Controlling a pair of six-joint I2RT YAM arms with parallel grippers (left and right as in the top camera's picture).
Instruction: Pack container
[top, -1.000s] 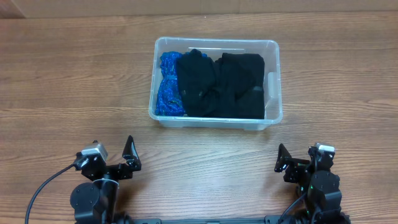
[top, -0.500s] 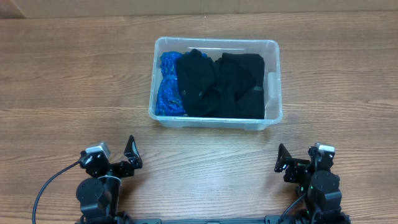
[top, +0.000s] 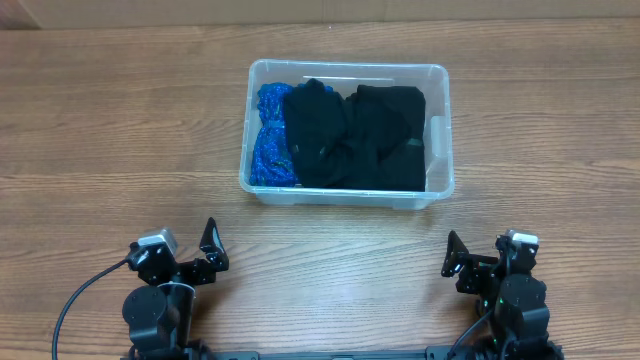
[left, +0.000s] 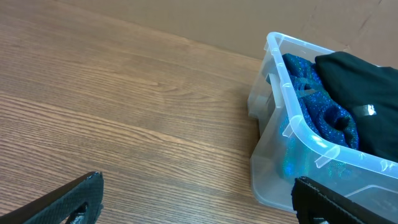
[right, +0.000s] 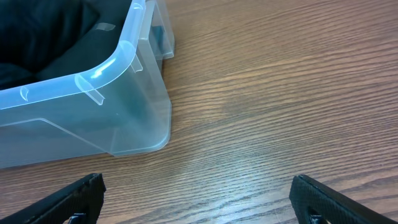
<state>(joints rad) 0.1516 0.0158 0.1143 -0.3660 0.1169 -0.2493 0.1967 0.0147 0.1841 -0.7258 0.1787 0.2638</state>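
The clear plastic container (top: 440, 160) stands at the middle back of the table. It holds a blue sparkly cloth (top: 268, 135) at its left end and black clothes (top: 355, 135) filling the rest. Its left corner with the blue cloth shows in the left wrist view (left: 292, 134); its right corner shows in the right wrist view (right: 134, 93). My left gripper (top: 205, 250) is open and empty near the front edge, apart from the container. My right gripper (top: 462, 262) is open and empty at the front right. The label on the bottom is hidden by the clothes.
The wooden table (top: 120, 120) lies bare on both sides of the container. A cable (top: 75, 300) runs from the left arm at the front left. A brown wall (left: 205, 22) rises behind the table.
The left arm has shifted slightly to the right and settled. The right arm and the container have not moved.
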